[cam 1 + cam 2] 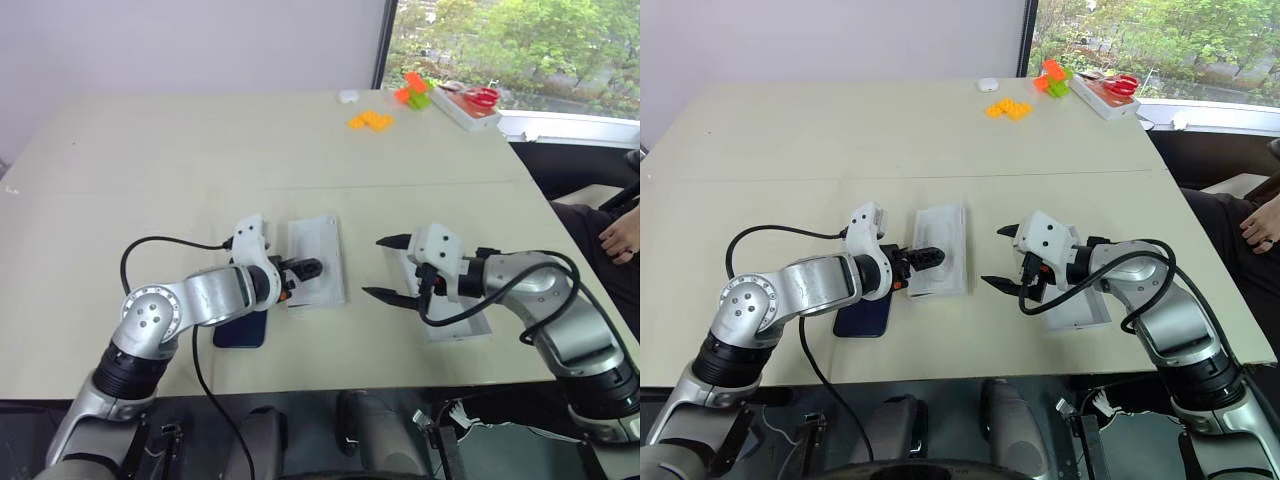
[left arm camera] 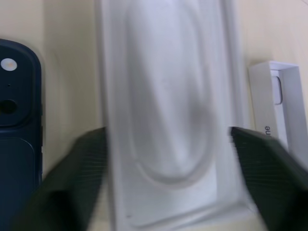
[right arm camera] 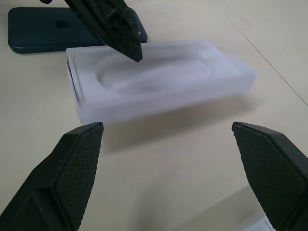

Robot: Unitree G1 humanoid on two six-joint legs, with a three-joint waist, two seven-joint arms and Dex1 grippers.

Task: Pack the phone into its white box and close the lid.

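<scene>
The dark navy phone lies flat on the table, back up, partly under my left forearm. Just right of it sits a white rectangular piece with an oval hollow in its top; whether the white box lies under it I cannot tell. My left gripper hovers over this piece's near end, open, its fingers spread to either side of it in the left wrist view and holding nothing. My right gripper is open and empty, pointing at the piece from the right. Under my right forearm lies an open white cardboard piece with taller walls, apparently the lid.
At the table's far right stand orange bricks, green and orange toys and a white tray with red scissors. A small white object lies near them. A person's hand shows at the right edge.
</scene>
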